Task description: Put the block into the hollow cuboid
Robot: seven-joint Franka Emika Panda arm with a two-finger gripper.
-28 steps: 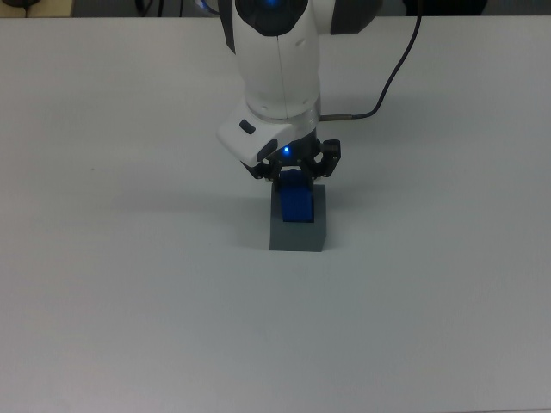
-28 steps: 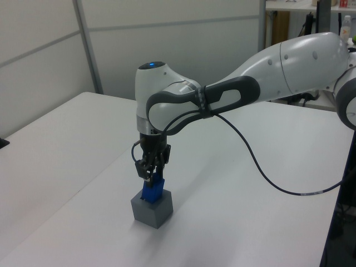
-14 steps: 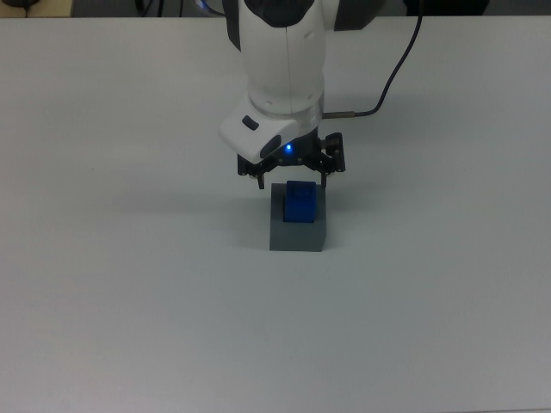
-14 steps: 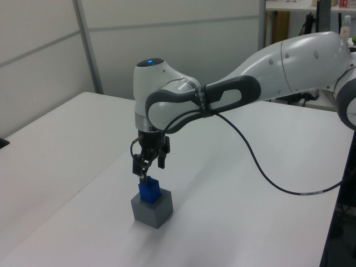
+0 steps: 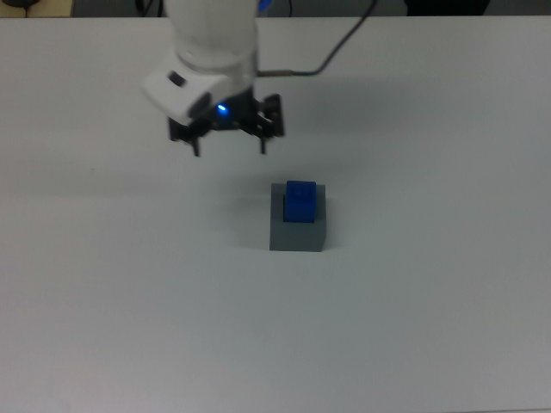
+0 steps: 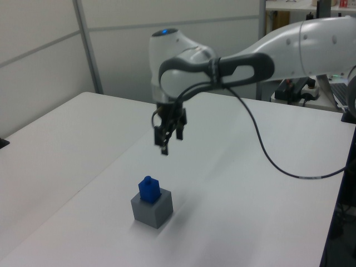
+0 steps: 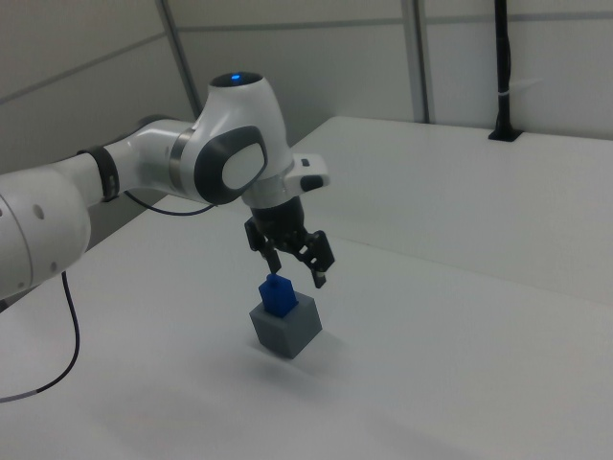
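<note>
The blue block (image 5: 300, 202) stands in the recess of the grey hollow cuboid (image 5: 298, 232), its upper part sticking out above the top face. The same pair shows in the left view, block (image 6: 149, 188) in cuboid (image 6: 152, 208), and in the right view, block (image 7: 279, 294) in cuboid (image 7: 285, 329). My gripper (image 5: 229, 150) hangs open and empty in the air, up and to the top view's left of the cuboid. It appears above the block in the left view (image 6: 167, 144) and the right view (image 7: 299, 269), touching nothing.
The white table (image 5: 430, 301) stretches widely around the cuboid. A black cable (image 6: 267, 158) trails from the arm over the table in the left view. Wall panels stand behind the table's far edge (image 6: 111, 94).
The gripper let go of the block, opened, then rose and moved to the top view's upper left, away from the cuboid. The block stays in the cuboid.
</note>
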